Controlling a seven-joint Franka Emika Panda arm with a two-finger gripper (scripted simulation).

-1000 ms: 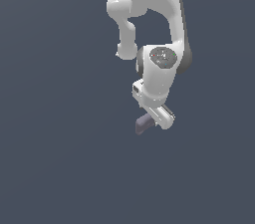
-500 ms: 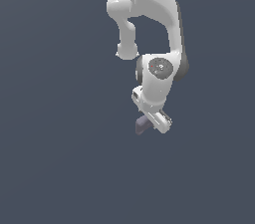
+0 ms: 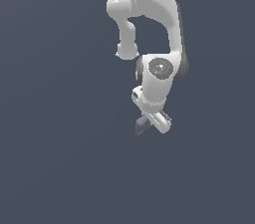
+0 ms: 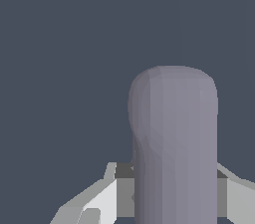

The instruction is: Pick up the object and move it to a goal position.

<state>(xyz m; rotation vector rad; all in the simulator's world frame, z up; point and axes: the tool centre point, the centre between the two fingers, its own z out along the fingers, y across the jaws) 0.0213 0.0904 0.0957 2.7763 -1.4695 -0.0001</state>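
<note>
- Block [image 4: 174,143] of dull greyish-purple, oblong with a rounded end, sits between the two fingers of the end effector [image 3: 149,123] and sticks out past the fingertips.
- End effector is closed on the block: in the wrist view a pale finger [image 4: 102,200] presses against each long side, with the rounded end reaching well beyond them.
- In the exterior view only a short purple stub shows just beside the white fingers, below the wrist; whether it touches the grey surface [image 3: 60,168] I cannot tell.
- Handling, as a judgement: the block looks rigid and matte, so it should neither squash nor slide easily, and its small size suggests it is light.
- The flat long sides are the sensible place to hold; the rounded ends would offer a poorer seat.
- No goal marker is visible.
</note>
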